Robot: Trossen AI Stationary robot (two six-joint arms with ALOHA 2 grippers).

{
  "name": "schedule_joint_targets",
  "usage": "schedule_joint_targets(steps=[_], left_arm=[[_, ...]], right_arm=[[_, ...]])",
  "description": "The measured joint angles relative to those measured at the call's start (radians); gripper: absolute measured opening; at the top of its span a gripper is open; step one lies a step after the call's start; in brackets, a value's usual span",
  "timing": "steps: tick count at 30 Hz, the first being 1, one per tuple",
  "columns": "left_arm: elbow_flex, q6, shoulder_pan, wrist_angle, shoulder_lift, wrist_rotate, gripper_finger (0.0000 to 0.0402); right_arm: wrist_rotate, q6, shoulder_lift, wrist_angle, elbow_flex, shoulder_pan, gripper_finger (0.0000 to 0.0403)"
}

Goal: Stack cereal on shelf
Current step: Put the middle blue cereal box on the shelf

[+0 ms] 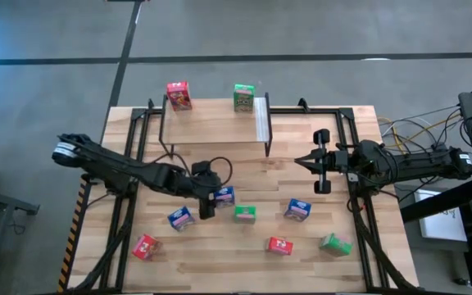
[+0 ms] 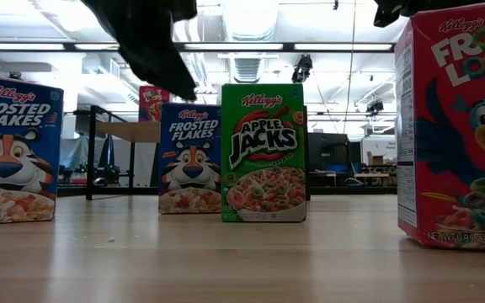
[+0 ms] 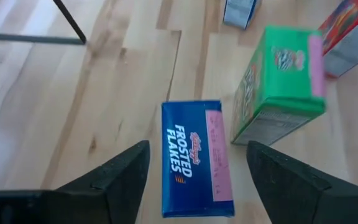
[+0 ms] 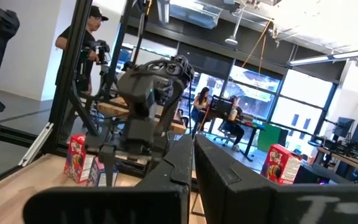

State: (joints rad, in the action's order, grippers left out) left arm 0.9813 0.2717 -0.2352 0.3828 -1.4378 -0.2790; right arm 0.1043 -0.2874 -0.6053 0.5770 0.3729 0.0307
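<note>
My left gripper [image 1: 210,201] is open, pointing down over a blue Frosted Flakes box [image 3: 194,158] that stands on the table. Its fingers stand on either side of the box with a gap on each side. The same box shows in the high view [image 1: 224,195]. A green box [image 3: 278,81] stands just beside it. The shelf [image 1: 211,123] stands at the table's far middle, with a red box [image 1: 177,95] and a green box [image 1: 243,97] on its far edge. My right gripper [image 1: 301,161] is shut and empty, to the right of the shelf.
More boxes stand on the table's near half: blue [image 1: 180,218], green [image 1: 245,213], blue [image 1: 297,210], red [image 1: 145,246], red [image 1: 279,245], green [image 1: 334,243]. The shelf's whitish end strip [image 1: 261,119] faces my right gripper. People show in the room beyond [image 4: 89,37].
</note>
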Motion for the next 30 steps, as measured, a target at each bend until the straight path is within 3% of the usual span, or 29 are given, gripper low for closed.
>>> schedule_joint_targets(steps=[7,30], left_arm=[[0.0,-0.002,-0.001,0.001,-0.061,0.008,0.0255],[0.0,0.003,-0.007,0.0,-0.065,0.027,0.023]], right_arm=[[0.0,0.0,0.0,0.0,0.0,0.0,0.0009],[0.0,-0.004,0.0,-0.001,0.0,0.0,0.0009]])
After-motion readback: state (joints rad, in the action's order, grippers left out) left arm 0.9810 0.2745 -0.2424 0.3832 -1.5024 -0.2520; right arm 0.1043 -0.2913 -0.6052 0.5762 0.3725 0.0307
